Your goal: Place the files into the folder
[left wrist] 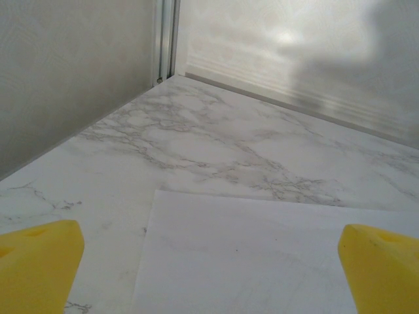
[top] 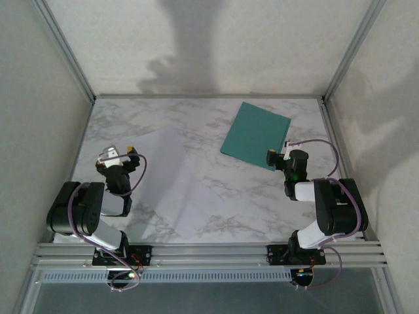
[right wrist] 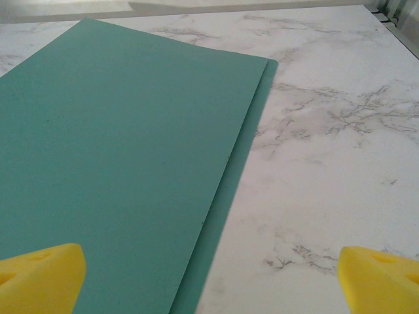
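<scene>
Working across marble tabletop (top: 196, 124). Locating files (top: 167, 176) lying flat toward 8 o'clock, folder (top: 256, 135) lying closed toward 1 o'clock. Finding left gripper (top: 120, 152) spread wide, empty, by paper's edge; right gripper (top: 278, 152) likewise released — poised at folder's stepped edge. Recommending catching upper leaf alone, opening fully.

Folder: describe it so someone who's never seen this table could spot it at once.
On the marble table, look at the far right part. The folder lies flat and closed there, the only teal thing; the sheet to its left is white.
</scene>
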